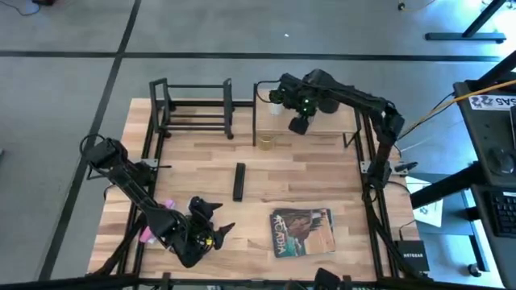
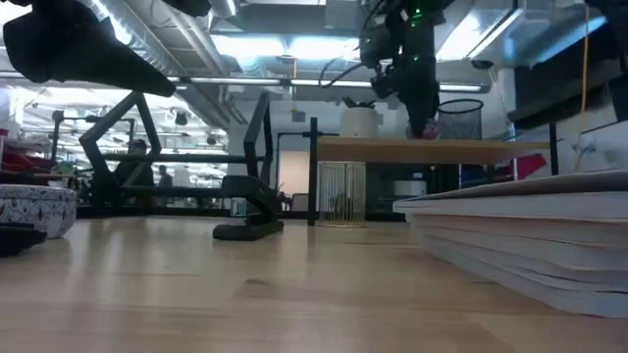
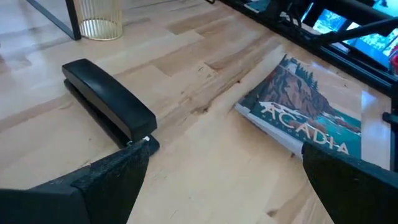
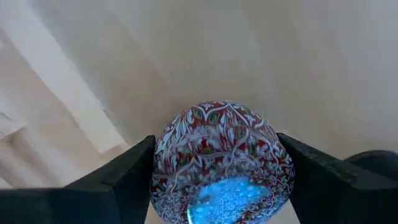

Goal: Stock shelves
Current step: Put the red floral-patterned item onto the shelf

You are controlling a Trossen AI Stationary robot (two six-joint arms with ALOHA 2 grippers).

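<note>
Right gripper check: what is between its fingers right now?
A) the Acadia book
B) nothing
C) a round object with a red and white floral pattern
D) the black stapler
C: in the right wrist view the right gripper has a finger on each side of the round patterned object, over the wooden shelf. The black stapler and the Acadia book lie on the table near the left gripper.

Black stapler (image 2: 250, 218) mid-table; book stack (image 2: 530, 235) right; patterned bowl (image 2: 34, 211) left; wood shelf (image 2: 432, 149) behind.
</note>
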